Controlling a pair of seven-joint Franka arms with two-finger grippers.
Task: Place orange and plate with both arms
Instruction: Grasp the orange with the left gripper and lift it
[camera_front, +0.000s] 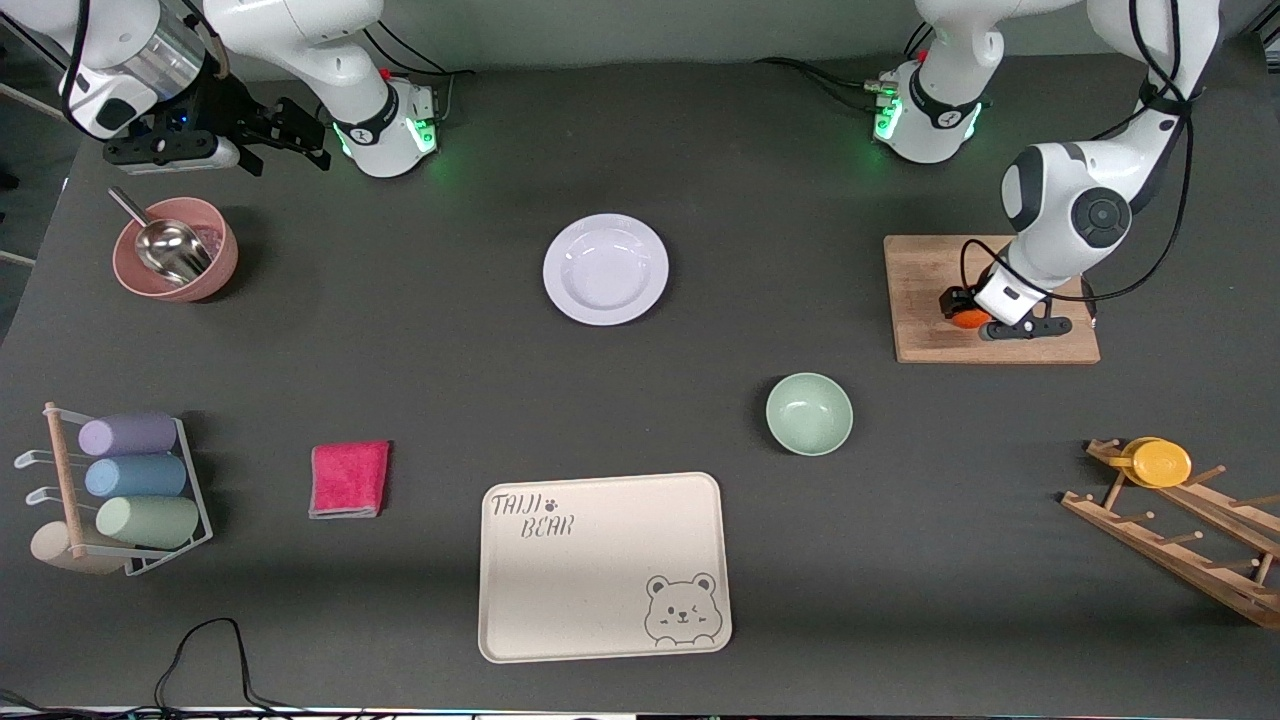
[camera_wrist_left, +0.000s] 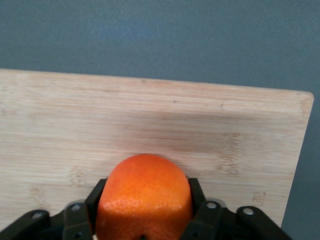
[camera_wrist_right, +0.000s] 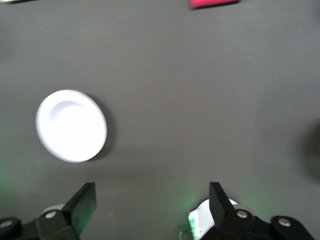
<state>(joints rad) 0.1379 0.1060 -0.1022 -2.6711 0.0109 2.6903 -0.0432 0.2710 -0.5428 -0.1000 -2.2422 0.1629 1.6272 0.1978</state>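
Note:
The orange lies on a wooden cutting board at the left arm's end of the table. My left gripper is shut on it. In the left wrist view the black fingers press both sides of the orange just over the board. The white plate sits on the dark table between the two bases, and also shows in the right wrist view. My right gripper waits open and empty, up in the air beside its base; its fingertips stand wide apart.
A mint-green bowl and a beige bear-print tray lie nearer the camera than the plate. A pink cloth, a pink bowl with a metal scoop, a cup rack and a wooden rack with a yellow cup stand near the table's ends.

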